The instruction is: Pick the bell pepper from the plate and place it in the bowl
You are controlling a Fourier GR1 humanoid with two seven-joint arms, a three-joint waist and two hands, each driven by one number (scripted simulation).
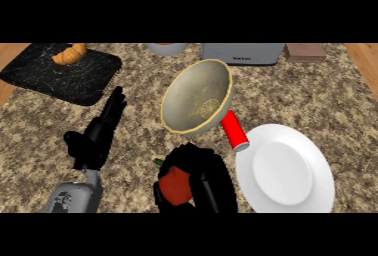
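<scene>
The right hand (210, 186) curls round the bell pepper (176, 184), clear of the plate (289, 172) and near the bowl (193, 97), where it belongs; the left hand (94, 139) rests open above the counter (310, 95).

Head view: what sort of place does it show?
Most likely a kitchen counter: a speckled stone-like top carries a bowl, a white plate and, at the back edge, a grey appliance that looks like a toaster.
</scene>
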